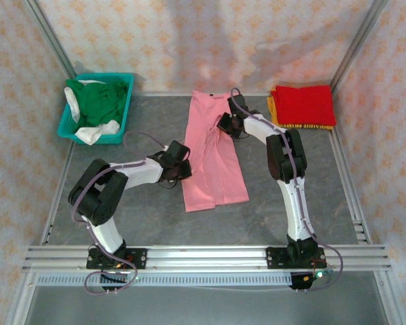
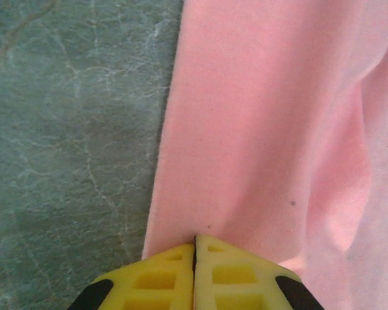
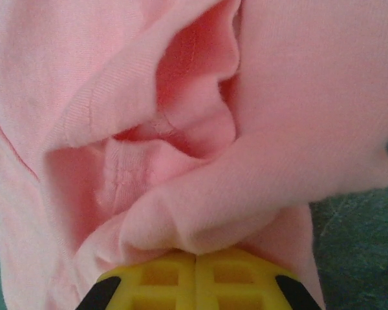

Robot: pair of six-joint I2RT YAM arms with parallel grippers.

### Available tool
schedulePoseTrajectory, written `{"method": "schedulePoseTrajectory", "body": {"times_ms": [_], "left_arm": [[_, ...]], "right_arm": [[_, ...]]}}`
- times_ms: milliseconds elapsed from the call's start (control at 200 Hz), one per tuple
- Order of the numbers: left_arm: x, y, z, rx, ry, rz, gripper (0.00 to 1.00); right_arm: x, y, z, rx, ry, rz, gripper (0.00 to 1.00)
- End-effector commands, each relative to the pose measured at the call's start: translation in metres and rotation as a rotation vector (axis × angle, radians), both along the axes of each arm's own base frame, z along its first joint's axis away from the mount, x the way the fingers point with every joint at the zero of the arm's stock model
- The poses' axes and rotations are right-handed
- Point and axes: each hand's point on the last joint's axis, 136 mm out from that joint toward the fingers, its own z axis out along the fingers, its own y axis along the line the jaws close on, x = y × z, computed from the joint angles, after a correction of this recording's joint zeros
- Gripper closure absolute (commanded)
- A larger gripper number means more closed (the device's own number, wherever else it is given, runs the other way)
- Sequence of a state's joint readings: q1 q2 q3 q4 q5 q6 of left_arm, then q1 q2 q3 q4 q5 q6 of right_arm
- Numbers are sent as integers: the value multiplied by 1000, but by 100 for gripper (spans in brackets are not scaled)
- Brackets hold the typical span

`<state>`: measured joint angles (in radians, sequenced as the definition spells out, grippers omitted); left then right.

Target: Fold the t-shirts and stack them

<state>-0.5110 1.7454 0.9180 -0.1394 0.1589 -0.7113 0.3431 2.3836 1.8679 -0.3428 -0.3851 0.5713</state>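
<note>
One pink t-shirt (image 1: 213, 166), narrow, rumpled middle

A light pink t-shirt (image 1: 213, 159) lies as a long narrow strip at the middle of the table (image 1: 149, 217), bunched near its far end. At far right, a folded red t-shirt (image 1: 304, 101) rests on a folded orange-yellow t-shirt (image 1: 273, 112). A dark green t-shirt (image 1: 98, 98) and a white t-shirt (image 1: 95, 133) lie crumpled in a teal basket (image 1: 127, 101), far left.
</note>
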Motion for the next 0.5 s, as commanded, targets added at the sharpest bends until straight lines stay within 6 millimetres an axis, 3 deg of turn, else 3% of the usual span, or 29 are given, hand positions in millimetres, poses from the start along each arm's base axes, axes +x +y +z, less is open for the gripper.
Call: {"method": "schedulePoseTrajectory", "body": {"times_ms": [0,265,355,495], "left_arm": [[-10,18,-1,91,33,43,92],[-25,49,23,190,-9,78,91],[-30,57,28,207,-18,81,91],[-35,58,32,210,-27,50,91]], "right_arm": [[-30,-11,3,-11,89,5,94],[-67,-6,82,115,-18,36,80],[-76,-14,94,101,-39,28,78],[-84,-22,97,64,-41,27,77]]}}
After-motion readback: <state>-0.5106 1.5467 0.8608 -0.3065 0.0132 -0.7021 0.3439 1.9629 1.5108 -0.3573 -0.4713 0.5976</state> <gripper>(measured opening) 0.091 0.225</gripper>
